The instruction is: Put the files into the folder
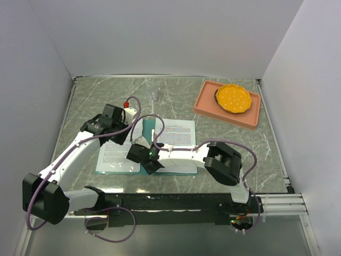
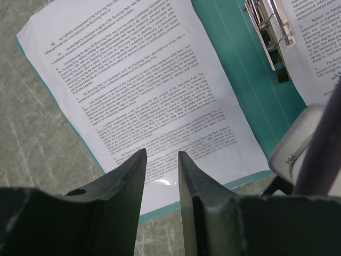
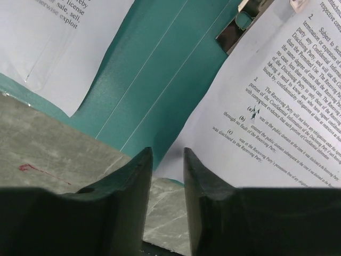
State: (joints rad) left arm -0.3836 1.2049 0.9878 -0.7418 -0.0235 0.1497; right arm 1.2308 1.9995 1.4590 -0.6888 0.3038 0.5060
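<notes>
The teal folder point(image 1: 114, 170) lies open on the table, its metal clip point(image 2: 269, 26) at the spine. One white printed sheet point(image 1: 114, 152) lies on its left flap under a glossy clear pocket point(image 2: 160, 184). The other sheet point(image 1: 178, 132) lies on the right flap. My left gripper point(image 2: 162, 152) is open and empty, hovering over the left sheet's point(image 2: 149, 80) edge. My right gripper point(image 3: 167, 150) is open and empty, just above the right sheet's point(image 3: 277, 106) near corner and the folder's point(image 3: 154, 69) near edge. In the top view the right gripper point(image 1: 141, 156) reaches across the folder's middle.
A salmon-pink tray point(image 1: 205, 109) with an orange dish point(image 1: 233, 98) stands at the back right. A small clear object point(image 1: 154, 96) sits behind the folder. White walls enclose the table on three sides.
</notes>
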